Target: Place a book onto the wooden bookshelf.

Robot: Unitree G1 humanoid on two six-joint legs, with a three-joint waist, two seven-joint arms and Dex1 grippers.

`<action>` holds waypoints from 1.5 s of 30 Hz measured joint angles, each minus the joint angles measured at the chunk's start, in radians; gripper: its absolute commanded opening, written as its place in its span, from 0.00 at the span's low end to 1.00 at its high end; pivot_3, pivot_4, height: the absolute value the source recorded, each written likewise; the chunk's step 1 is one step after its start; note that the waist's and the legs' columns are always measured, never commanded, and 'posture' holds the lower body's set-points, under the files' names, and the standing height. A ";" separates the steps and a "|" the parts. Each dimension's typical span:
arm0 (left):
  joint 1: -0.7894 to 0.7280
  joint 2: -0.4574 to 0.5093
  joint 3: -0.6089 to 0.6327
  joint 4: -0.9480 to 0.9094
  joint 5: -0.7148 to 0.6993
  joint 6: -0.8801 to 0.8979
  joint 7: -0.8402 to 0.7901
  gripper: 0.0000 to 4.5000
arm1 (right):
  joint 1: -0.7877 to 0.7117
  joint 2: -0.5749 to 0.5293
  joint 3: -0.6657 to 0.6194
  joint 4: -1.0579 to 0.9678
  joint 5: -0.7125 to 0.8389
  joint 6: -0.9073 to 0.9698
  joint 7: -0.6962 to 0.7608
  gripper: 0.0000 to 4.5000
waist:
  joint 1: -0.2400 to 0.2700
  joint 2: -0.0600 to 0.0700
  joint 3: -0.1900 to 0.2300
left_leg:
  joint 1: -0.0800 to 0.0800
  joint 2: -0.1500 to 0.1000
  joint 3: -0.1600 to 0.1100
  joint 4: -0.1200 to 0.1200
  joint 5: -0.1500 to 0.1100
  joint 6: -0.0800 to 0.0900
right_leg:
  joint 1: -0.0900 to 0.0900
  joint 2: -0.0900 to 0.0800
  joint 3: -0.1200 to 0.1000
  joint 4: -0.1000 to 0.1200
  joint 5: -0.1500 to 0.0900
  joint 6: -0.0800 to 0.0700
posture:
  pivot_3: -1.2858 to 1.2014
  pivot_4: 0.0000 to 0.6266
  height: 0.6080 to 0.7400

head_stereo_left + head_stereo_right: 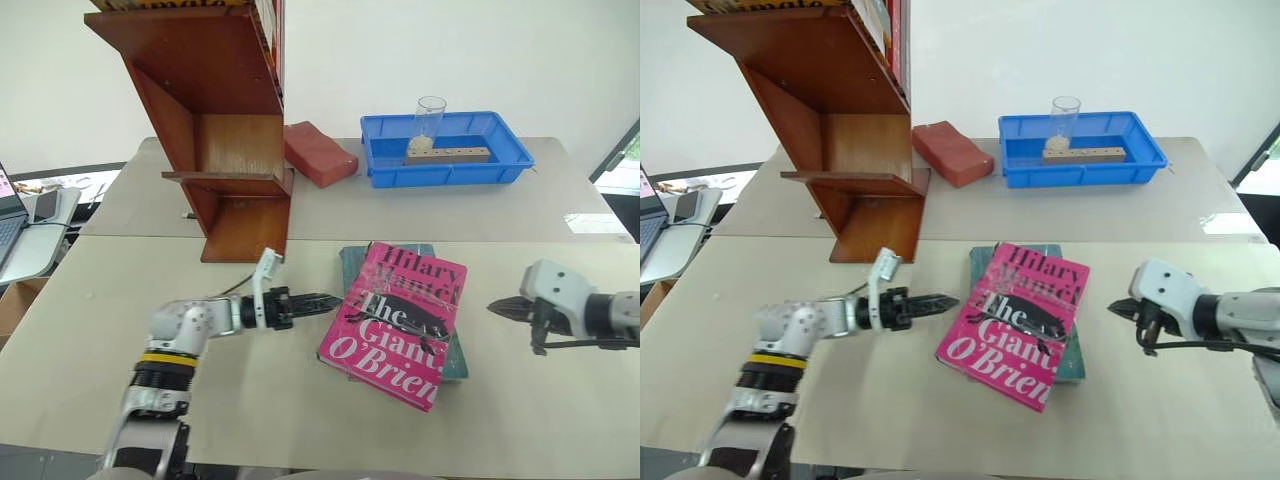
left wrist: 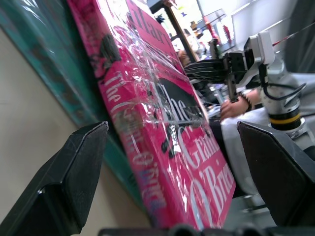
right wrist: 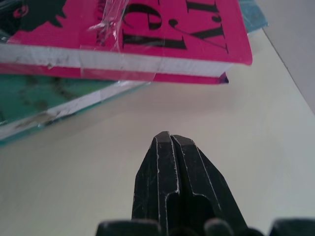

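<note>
Book: the pink book (image 1: 395, 322) lay cover up on a teal book (image 1: 1072, 362), near the table's (image 1: 250, 400) middle.
Left gripper: left gripper (image 1: 335, 300) lay level at the book's left edge, jaws open.
Right gripper: right gripper (image 1: 497, 308) hung right of the book, apart, jaws closed, empty.
Bookshelf: bookshelf (image 1: 225, 130) stood at the table's back left.

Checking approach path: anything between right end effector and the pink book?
Nothing: bare table between the shut right end effector and pink book, per the right wrist view.
</note>
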 measured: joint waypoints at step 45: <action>-0.163 0.274 0.150 -0.394 0.069 -0.229 -0.002 0.15 | -0.224 0.049 -0.046 -0.242 0.219 0.219 0.006 0.00 | 0.005 0.000 0.005 | 0.002 -0.001 -0.004 -0.005 0.002 -0.004 | 0.007 0.000 -0.001 -0.015 0.000 0.003 | 0.52 0.24 0.31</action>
